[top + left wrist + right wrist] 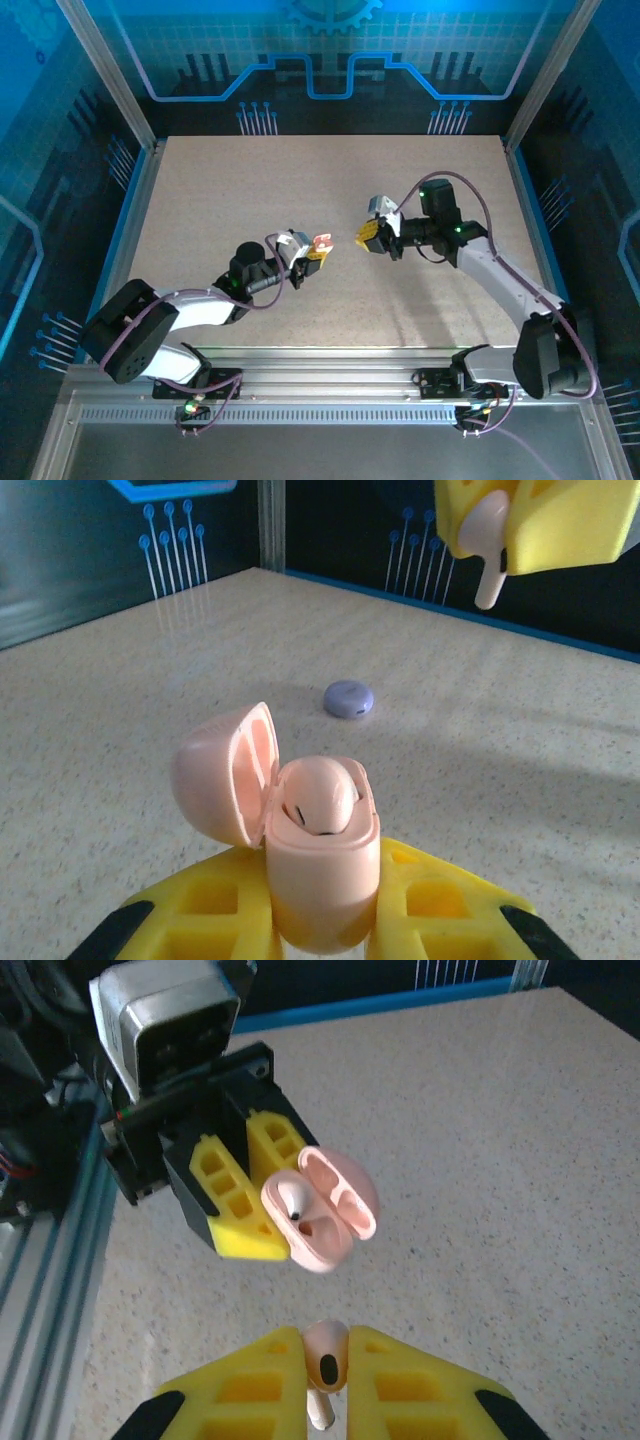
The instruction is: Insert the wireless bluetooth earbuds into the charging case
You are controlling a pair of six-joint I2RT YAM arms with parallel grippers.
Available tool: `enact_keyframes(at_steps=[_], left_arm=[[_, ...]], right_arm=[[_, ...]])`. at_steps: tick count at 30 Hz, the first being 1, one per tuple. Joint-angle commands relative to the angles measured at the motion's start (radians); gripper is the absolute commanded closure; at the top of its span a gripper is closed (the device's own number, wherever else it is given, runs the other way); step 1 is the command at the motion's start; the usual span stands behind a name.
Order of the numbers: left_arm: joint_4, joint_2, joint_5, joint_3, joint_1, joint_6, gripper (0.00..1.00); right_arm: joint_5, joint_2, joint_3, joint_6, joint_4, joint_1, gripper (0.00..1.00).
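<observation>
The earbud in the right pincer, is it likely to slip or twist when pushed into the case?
Probably slippery: the earbud looks smooth and glossy, pinched by its rounded head in the right pincer. It may pivot, as the stem hangs free. Likely very light, being smaller than the case.

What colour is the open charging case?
The charging case is pale pink; left wrist view shows it best.

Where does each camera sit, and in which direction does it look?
Top external: above and behind the arm bases, looking down on the table; both arms, the left gripper and the right gripper show.
Left wrist: on the left arm, facing across the table; its yellow fingers hold the open charging case.
Right wrist: on the right arm, facing the left gripper; its fingers pinch an earbud.
Both wrist views share the charging case and that earbud.
</observation>
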Motion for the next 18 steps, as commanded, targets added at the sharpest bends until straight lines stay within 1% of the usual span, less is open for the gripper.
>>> enact_keyframes(at_steps=[1, 5, 7, 12, 13, 18], left_arm=[[0.109, 0.015, 0.033, 0.032, -0.020, -0.020, 0.90], [0.141, 0.021, 0.032, 0.042, -0.035, -0.015, 0.90], [0.165, 0.022, 0.030, 0.041, -0.042, -0.013, 0.90], [0.204, 0.023, 0.038, 0.045, -0.050, -0.014, 0.90], [0.209, 0.022, 0.039, 0.045, -0.050, -0.014, 0.90], [0.243, 0.015, 0.040, 0.031, -0.059, -0.006, 0.90]], right_arm=[[-0.050, -0.049, -0.069, 0.241, 0.213, -0.011, 0.87], [-0.027, -0.095, -0.133, 0.394, 0.375, -0.007, 0.86], [-0.017, -0.115, -0.156, 0.444, 0.430, 0.002, 0.86], [0.047, -0.155, -0.187, 0.506, 0.495, 0.041, 0.85], [0.059, -0.159, -0.194, 0.519, 0.534, 0.049, 0.85], [0.097, -0.140, -0.191, 0.574, 0.603, 0.106, 0.85]])
